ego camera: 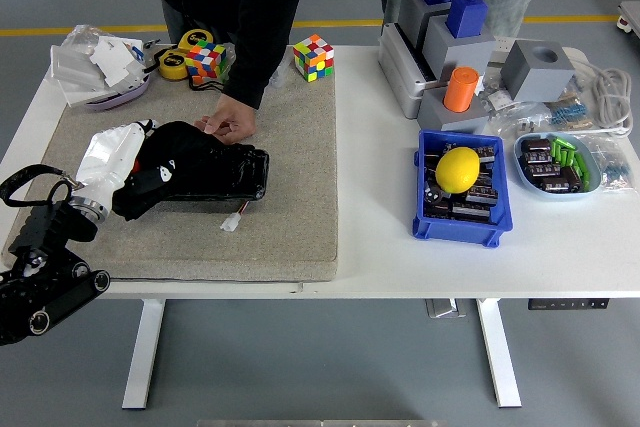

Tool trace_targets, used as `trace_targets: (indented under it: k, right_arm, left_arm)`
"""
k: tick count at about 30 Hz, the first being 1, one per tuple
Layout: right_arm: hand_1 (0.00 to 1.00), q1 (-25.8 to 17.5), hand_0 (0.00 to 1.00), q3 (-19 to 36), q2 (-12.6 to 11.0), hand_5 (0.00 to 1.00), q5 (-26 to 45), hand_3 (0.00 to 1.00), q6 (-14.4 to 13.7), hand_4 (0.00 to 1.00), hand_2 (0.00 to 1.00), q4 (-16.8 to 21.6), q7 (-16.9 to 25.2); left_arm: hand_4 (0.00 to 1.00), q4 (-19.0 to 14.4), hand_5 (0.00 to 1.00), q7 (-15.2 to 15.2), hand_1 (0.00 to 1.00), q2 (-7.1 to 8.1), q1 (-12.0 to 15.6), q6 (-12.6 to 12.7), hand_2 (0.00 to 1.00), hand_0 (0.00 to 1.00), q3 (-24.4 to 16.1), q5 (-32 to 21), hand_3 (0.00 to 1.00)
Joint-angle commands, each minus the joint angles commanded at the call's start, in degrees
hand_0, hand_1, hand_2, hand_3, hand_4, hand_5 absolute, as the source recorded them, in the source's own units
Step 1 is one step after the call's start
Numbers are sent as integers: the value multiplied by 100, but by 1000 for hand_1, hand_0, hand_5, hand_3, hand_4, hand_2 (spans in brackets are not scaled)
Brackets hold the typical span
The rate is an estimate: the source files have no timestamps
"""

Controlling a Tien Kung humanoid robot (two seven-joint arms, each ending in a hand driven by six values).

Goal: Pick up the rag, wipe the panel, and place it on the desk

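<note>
Now, at the far left, your left hand is above the grey mat, its fingers curled down onto the black rag, which is bunched over the left end of the black panel. Just right of that, a person's hand rests fingertips on the panel's far edge. Further right on the white counter, a blue bin holds a yellow lemon
</note>
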Motion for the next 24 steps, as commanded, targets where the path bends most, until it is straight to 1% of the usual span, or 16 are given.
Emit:
trace_targets:
  k: [13,14,15,21,24]
  right_arm:
    - [676,10,746,33,16,603,-16,634,10,998,698,-7,-2]
    - [676,8,746,42,20,603,-22,634,12,998,698,-7,-6]
    - [676,8,747,48,22,603,-29,634,14,998,698,-7,-8]
    - [676,-5,746,85,29,603,-46,635,15,998,698,-1,-13]
    - [676,-18,746,113,37,603,-59,635,11,998,698,-1,-15]
  left_arm:
    - [552,89,44,-5,101,94,106,0,355,177,-304,72,587]
    - [552,100,44,-5,101,103,120,0,355,177,-348,87,587]
    - [551,105,43,-4,92,113,133,0,310,176,-389,93,657]
    - [551,159,43,-26,92,203,240,0,310,177,-685,120,657]
    - [551,194,43,-43,92,259,346,0,310,177,-869,148,657]
